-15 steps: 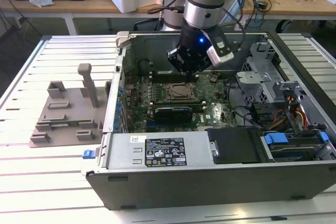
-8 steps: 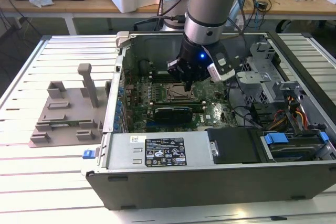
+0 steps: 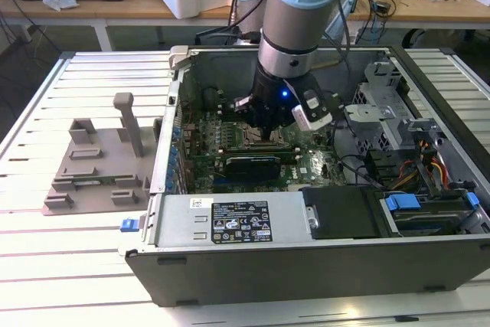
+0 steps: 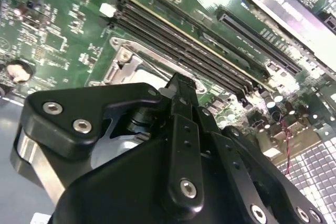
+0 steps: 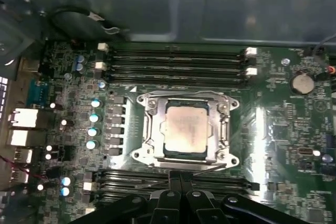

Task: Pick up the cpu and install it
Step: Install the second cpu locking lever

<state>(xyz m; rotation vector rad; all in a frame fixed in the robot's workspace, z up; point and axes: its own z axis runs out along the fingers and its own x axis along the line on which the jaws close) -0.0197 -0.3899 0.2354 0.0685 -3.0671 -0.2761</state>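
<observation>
The cpu (image 5: 184, 128), a square chip with a silver-grey top, lies flat inside the metal socket frame (image 5: 148, 129) on the green motherboard (image 5: 278, 129). In the first wrist view my gripper (image 5: 180, 178) hangs just beside the socket's edge, over the memory slots, fingers pressed together with nothing between them. The second wrist view shows the black fingers (image 4: 181, 93) closed into one blade above the socket frame (image 4: 123, 59). In the exterior view the gripper (image 3: 268, 134) reaches down into the open computer case over the board's middle.
Memory slots (image 5: 178, 59) run along both sides of the socket. A black expansion card (image 3: 249, 165) lies near the gripper. The case walls (image 3: 306, 258), the drive cage (image 3: 383, 105) and cables (image 3: 360, 166) hem the arm in. A grey fixture plate (image 3: 96, 166) stands outside the case at the exterior view's left.
</observation>
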